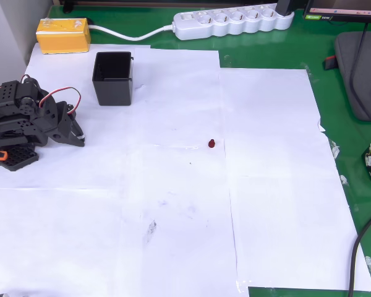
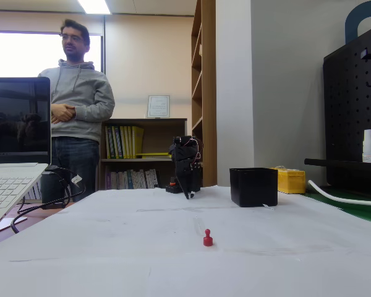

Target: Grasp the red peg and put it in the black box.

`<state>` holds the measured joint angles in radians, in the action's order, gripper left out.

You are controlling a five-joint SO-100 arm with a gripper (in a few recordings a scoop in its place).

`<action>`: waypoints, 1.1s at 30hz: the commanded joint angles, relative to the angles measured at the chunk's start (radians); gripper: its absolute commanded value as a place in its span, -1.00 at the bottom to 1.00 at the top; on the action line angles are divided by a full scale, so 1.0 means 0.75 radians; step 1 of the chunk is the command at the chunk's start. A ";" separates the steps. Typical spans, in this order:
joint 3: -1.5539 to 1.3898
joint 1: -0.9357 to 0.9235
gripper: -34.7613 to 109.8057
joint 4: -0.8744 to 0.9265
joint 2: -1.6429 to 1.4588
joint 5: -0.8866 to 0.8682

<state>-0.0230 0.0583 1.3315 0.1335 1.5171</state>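
The red peg point(image 1: 211, 143) stands alone on the white paper near the middle of the table, and in the fixed view it stands upright point(image 2: 207, 237) in the foreground. The black box point(image 1: 113, 78) sits open-topped at the upper left in the overhead view, and right of centre in the fixed view point(image 2: 253, 186). My black arm is folded at the left edge, with the gripper point(image 1: 79, 138) pointing down to the paper, well left of the peg and below the box. In the fixed view the gripper point(image 2: 187, 194) hangs tip-down at the far end. Its fingers look closed together with nothing held.
A yellow box point(image 1: 63, 34) lies beyond the black box. A white power strip point(image 1: 232, 22) runs along the far edge. A laptop point(image 2: 15, 154) sits at the left in the fixed view, and a person point(image 2: 74, 117) stands behind the table. Green mat point(image 1: 352, 154) borders the paper.
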 commanded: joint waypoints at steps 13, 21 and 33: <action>0.115 0.049 -0.52 0.104 0.151 -0.110; 0.115 0.049 -0.52 0.104 0.151 -0.121; 0.112 0.084 -0.52 -0.186 0.045 -0.145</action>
<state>-0.0230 0.0966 1.2993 0.1335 1.4143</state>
